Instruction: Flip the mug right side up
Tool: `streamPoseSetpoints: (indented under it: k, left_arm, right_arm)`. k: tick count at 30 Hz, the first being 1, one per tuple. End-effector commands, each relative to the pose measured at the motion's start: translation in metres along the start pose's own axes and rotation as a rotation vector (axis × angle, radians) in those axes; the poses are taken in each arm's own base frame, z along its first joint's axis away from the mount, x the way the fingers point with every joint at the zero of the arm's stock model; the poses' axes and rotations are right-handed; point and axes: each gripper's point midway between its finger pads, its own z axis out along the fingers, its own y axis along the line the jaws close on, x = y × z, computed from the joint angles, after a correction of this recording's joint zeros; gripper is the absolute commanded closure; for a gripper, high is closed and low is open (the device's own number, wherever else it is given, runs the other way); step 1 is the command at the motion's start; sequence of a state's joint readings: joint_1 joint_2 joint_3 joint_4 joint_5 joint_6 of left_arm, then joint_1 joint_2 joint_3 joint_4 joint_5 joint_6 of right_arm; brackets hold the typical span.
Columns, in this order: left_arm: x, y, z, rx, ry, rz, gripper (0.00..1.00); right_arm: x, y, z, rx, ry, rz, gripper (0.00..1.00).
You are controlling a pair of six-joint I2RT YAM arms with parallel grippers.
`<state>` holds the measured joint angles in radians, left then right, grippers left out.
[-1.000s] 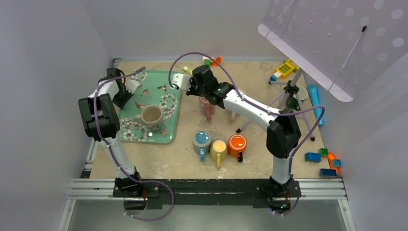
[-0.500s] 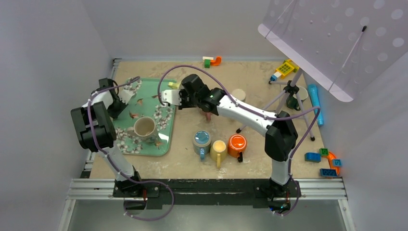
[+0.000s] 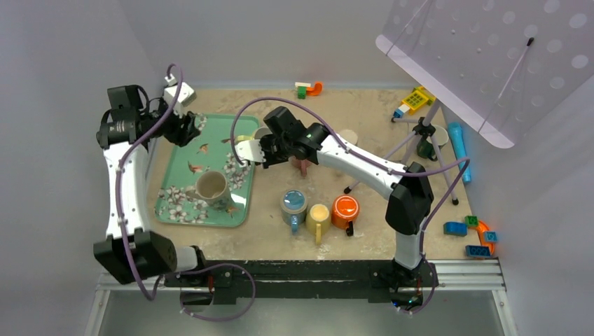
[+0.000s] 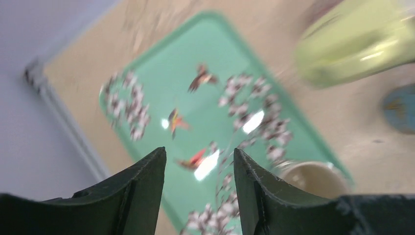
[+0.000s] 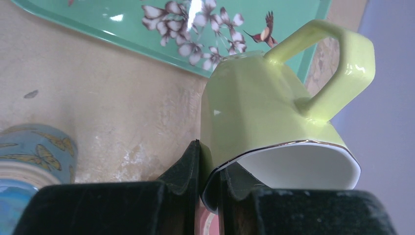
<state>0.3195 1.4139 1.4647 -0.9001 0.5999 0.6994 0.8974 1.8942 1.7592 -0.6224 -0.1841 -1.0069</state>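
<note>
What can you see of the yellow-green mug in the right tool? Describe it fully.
The yellow-green mug looks like glossy ceramic, with faceted walls, a white inside, a thin dark rim line and a loop handle. The right tool pinches its rim wall, one finger inside, one outside. Its mouth faces the wrist camera, its base toward the floral tray. Nothing else seems to touch it.

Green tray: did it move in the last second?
Yes. The tray slid toward the arm bases, its near edge now past the blue mug.
</note>
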Motion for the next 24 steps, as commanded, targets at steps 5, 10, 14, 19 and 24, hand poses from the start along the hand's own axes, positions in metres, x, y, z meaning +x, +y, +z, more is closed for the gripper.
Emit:
streamPoseSetpoints:
  k: [5, 10, 14, 19, 24]
  left_arm:
    - [-0.086, -0.160, -0.047, 0.590, -0.432, 0.120, 0.37]
    - [-0.078, -0.174, -0.028, 0.573, -0.414, 0.219, 0.34]
    - [-0.071, -0.172, -0.015, 0.524, -0.389, 0.307, 0.37]
    - [-0.067, -0.174, -0.012, 0.549, -0.370, 0.328, 0.55]
    - [-0.063, -0.194, -0.009, 0.595, -0.368, 0.388, 0.59]
  right_arm:
    - [-0.071, -0.030, -0.048, 0.069, -0.268, -0.030, 1.00]
    - [-0.082, -0.028, -0.058, 0.068, -0.325, -0.032, 1.00]
    - [-0.089, -0.027, -0.067, 0.069, -0.359, -0.040, 1.00]
    - [-0.099, -0.024, -0.073, 0.055, -0.401, -0.057, 1.00]
    - [-0.100, -0.025, -0.068, 0.039, -0.401, -0.055, 1.00]
